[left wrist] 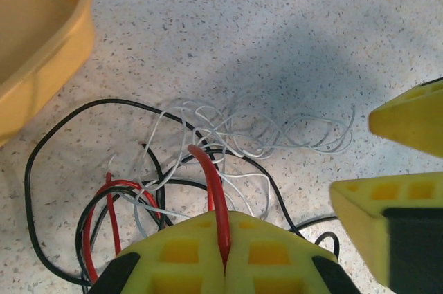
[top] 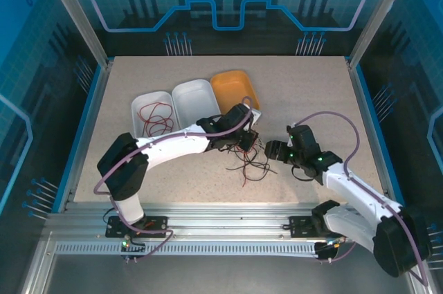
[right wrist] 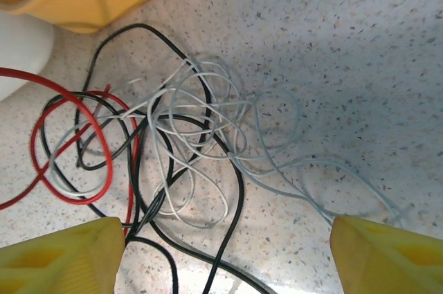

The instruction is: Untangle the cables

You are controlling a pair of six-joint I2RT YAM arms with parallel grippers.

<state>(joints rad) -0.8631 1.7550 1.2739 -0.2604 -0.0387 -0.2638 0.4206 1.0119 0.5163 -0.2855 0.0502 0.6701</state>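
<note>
Since your L gripper [left wrist: 224,242] has its pads pinched tight on 1 red cable [left wrist: 213,194], w/ the strand coming straight out of the seam between them, you've got an anchor. That hold looks meant to draw the red one off the rest of the cables [right wrist: 181,111] while the knot lies on the table [top: 311,100]. Just ahead of the L jaws the red arches up, then stops at a free end above the tangle. Black loops lie to the left of those jaws, whitish coils just beyond them. Your R gripper [right wrist: 225,256] is spread wide w/ nothing in it. The bulk of the tangle lies ahead of its 2 fingers and a few black strands run back between them, prob. so it can pin or take a 2nd strand as a counter-hold. From the top view both arms reach inward, wrists pitched down, the 2 grippers near nose to nose w/ the tangle just under and between them. The orange tray [top: 234,86] sits beyond the L jaws to the left. The far white tray [top: 151,96] holds red cables, so I'd judge sorting partly done. Risk: pull red w/o the R closing and the whole knot may drag along.
</note>
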